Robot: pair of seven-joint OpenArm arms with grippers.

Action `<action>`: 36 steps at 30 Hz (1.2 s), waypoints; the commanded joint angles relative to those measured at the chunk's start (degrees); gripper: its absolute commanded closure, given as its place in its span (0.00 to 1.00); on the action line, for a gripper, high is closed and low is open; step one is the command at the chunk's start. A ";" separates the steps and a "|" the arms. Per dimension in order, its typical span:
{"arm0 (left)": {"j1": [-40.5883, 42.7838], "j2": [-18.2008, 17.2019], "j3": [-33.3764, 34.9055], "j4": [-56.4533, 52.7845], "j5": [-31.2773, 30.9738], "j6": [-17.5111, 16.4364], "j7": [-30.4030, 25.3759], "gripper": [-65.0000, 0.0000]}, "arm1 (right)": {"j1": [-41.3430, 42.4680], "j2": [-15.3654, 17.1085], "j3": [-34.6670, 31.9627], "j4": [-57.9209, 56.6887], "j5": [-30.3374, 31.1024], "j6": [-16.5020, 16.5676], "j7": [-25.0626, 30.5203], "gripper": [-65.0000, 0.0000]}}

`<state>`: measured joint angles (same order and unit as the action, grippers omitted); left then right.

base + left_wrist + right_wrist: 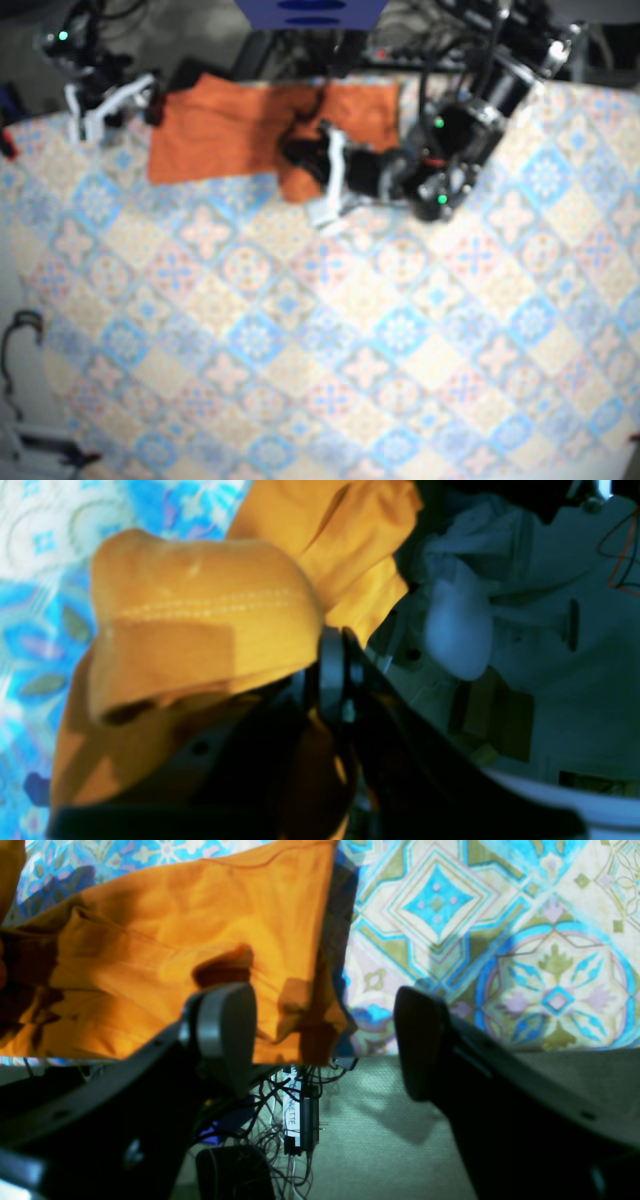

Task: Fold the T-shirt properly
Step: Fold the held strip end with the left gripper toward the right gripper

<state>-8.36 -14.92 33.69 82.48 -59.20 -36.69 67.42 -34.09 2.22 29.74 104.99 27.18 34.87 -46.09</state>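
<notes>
Left pincer [340,650] is clamped on the shirt [230,130]: jaws together, a thick orange fold bunched over one finger, hem stitching [210,605] showing on top. Your right pincer [322,1040] is spread wide and holds nothing. It sits just beside the shirt's side edge, right at the rim of the bench [400,350].

The shirt lies along that rim, on the side the arms reach in from. Most of it is flat, but the part by your left pincer is raised and rumpled into a lump.

My read is that you're mid-fold. The left side holds cloth up off the bench, and that fold is not yet laid down. The next move calls for taking it across until the edges line up, lowering it onto the flat cloth, and letting go without dragging. The right side may need to pin or grip the opposite edge so the shirt doesn't slide. Its fingers frame the corner, but I can't tell if they touch it.

On pose, your left arm comes in from the base view's upper right, stretched low over the shirt. Your right arm is tucked at the upper left, with its pincer about level with the bench rim and pointing in along the cloth.
</notes>
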 commanded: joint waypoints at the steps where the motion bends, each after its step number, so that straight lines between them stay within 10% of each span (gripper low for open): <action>1: -0.91 0.46 0.73 0.82 -1.50 -0.46 -1.00 1.00 | 0.90 0.64 0.37 0.81 0.73 0.34 1.03 0.36; 20: -0.74 1.77 1.96 -0.41 1.31 -0.46 -1.35 1.00 | 1.51 0.64 0.20 0.81 0.73 0.34 1.03 0.36; 36: -0.74 1.77 1.78 -0.41 0.78 -0.46 -1.44 0.04 | 1.51 0.64 0.20 0.81 0.73 0.34 1.03 0.36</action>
<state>-8.23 -13.32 35.79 81.34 -57.01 -36.71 66.70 -32.38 2.24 29.71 104.95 27.18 34.87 -46.13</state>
